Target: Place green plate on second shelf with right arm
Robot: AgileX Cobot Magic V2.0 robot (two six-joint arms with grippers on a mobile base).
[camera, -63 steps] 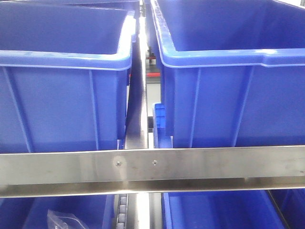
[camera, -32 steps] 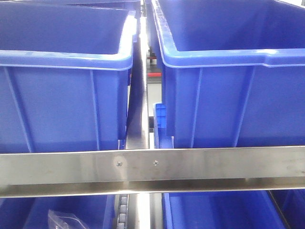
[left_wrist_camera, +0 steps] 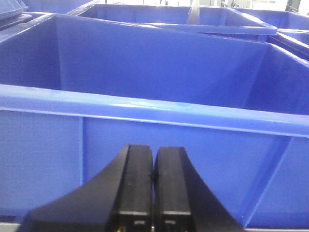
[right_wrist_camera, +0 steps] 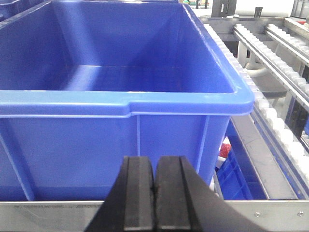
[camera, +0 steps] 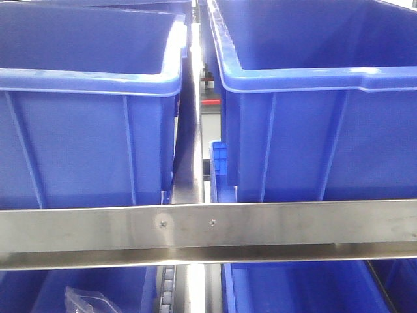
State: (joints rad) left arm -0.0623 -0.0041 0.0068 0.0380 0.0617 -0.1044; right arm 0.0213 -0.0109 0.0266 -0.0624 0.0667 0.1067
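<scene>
The green plate is not in any view. My left gripper (left_wrist_camera: 153,159) is shut and empty, its black fingers pressed together in front of the outer wall of a blue bin (left_wrist_camera: 145,140). My right gripper (right_wrist_camera: 155,169) is shut and empty too, in front of the outer wall of another blue bin (right_wrist_camera: 96,145), just above a steel shelf rail (right_wrist_camera: 48,215). Neither gripper shows in the front view.
Two large blue bins (camera: 85,143) (camera: 313,130) stand side by side on a shelf behind a steel rail (camera: 208,225). Lower blue bins (camera: 293,287) sit beneath, one with a clear plastic bag (camera: 88,301). Roller tracks (right_wrist_camera: 270,48) run at the right.
</scene>
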